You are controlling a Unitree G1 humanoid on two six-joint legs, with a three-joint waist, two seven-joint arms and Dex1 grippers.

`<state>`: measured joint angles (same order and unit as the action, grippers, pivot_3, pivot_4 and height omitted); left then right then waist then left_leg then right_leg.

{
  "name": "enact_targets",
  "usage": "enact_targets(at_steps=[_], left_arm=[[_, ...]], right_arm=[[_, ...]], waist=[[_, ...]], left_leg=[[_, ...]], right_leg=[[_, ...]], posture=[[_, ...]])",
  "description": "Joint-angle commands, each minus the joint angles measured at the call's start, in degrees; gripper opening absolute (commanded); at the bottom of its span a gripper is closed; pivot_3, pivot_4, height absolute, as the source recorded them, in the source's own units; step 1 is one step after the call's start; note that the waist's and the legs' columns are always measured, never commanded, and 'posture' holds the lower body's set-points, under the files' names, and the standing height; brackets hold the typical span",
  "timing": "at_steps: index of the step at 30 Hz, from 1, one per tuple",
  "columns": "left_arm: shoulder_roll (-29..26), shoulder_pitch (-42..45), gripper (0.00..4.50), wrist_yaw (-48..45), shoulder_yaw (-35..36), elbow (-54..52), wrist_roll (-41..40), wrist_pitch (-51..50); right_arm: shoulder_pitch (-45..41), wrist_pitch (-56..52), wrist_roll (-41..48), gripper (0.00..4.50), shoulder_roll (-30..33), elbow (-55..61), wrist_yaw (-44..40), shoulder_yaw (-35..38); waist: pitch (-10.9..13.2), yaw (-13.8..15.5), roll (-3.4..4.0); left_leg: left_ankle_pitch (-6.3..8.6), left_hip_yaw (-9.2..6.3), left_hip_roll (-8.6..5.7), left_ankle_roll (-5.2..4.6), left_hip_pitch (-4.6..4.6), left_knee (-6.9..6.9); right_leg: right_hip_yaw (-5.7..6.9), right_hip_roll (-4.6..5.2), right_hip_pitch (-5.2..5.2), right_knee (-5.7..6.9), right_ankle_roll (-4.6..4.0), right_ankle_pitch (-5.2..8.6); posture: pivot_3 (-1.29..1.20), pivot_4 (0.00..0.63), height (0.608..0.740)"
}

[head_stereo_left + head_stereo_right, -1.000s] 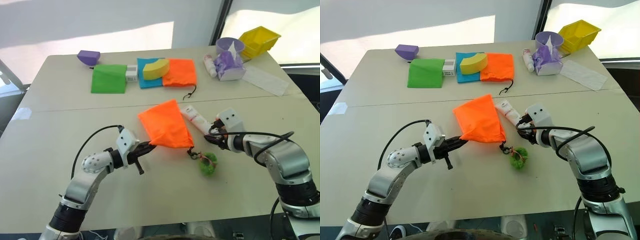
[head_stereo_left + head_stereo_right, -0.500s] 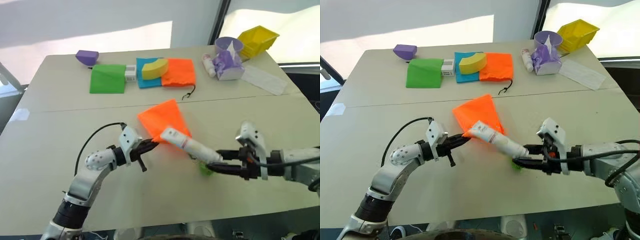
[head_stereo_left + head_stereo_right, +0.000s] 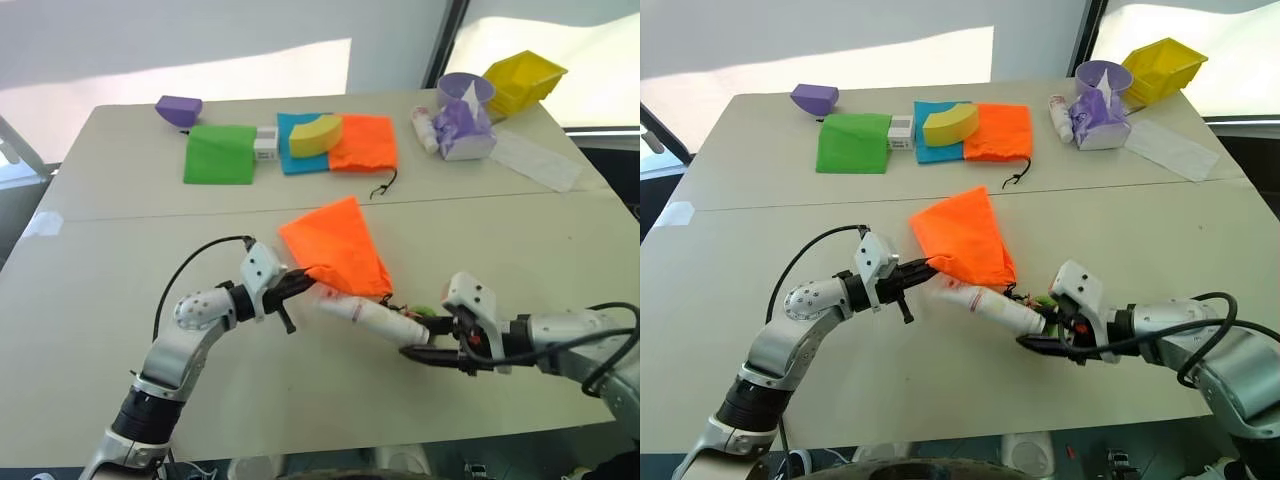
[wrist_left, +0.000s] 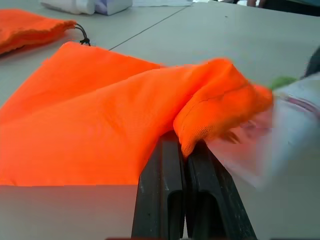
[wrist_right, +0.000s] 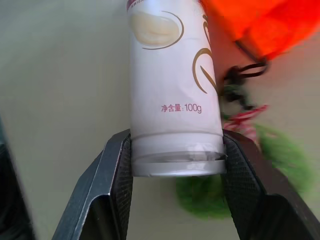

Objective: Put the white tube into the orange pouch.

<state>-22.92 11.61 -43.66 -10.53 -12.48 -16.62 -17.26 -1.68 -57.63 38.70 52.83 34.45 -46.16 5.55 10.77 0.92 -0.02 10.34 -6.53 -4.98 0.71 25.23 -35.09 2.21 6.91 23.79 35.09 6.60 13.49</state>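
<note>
L gripper [image 3: 300,283], fingers pressed together, pinches the near hem of the bright neon-orange fabric drawstring pouch [image 3: 335,243], lifting that edge off the beige desk [image 3: 90,290] approx. mid-desk; rest of pouch lies flat, pointing twd the far edge. R gripper [image 3: 1045,335] clamps the capped end of the slim white plastic squeeze tube w/ pink-red print [image 3: 985,303], one black finger [image 5: 107,195] on each side; tube lies near-level, its free end right at the raised pouch hem beside the L gripper; can't tell if it's inside yet. Fuzzy green pom-pom [image 5: 280,155] on black cord sits on desk under/behind the tube, just beside R gripper. Along far edge: purple wedge block [image 3: 179,109] nr far-left corner, green fabric pouch [image 3: 219,154], small white box [image 3: 265,147], blue cloth w/ yellow half-round block [image 3: 316,135], a 2nd, squarer orange pouch [image 3: 364,143]. Nr far-right corner: stubby white bottle [image 3: 424,130], purple cup [image 3: 464,90], yellow bin [image 3: 524,80], white sheet [image 3: 532,158].
</note>
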Motion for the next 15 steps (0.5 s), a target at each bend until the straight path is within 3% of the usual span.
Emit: enact_targets(at_steps=[1,12,15], left_arm=[[0.15,0.91,0.00,-0.40,0.01,-0.69,-0.04,0.67],[0.87,2.04,0.00,-0.87,-0.50,-0.24,-0.11,0.27],[0.73,2.35,0.00,-1.14,-0.39,-0.22,-0.33,-0.03]], right_arm=[[-0.77,0.21,0.83,2.25,-0.16,0.28,0.67,2.08],[-0.19,-1.92,10.66,2.25,0.04,0.93,-1.93,10.48],[0.11,-0.52,8.82,2.25,0.87,-0.32,-1.67,10.14]], waist=[[0.00,-0.02,0.00],[0.00,0.01,0.00],[0.00,0.00,-0.01]], left_leg=[[0.00,0.00,0.00,0.00,0.01,-0.01],[-0.08,-0.01,-0.01,-0.13,0.02,-0.04],[-0.08,-0.01,-0.01,-0.13,0.00,-0.07]], right_leg=[[0.00,0.00,0.00,0.01,0.03,0.01],[0.00,-0.01,0.00,0.04,-0.01,-0.06],[0.00,-0.01,-0.02,0.05,0.04,-0.04]], posture=[[0.00,0.150,0.740],[0.00,0.150,0.740],[0.00,0.150,0.740]])
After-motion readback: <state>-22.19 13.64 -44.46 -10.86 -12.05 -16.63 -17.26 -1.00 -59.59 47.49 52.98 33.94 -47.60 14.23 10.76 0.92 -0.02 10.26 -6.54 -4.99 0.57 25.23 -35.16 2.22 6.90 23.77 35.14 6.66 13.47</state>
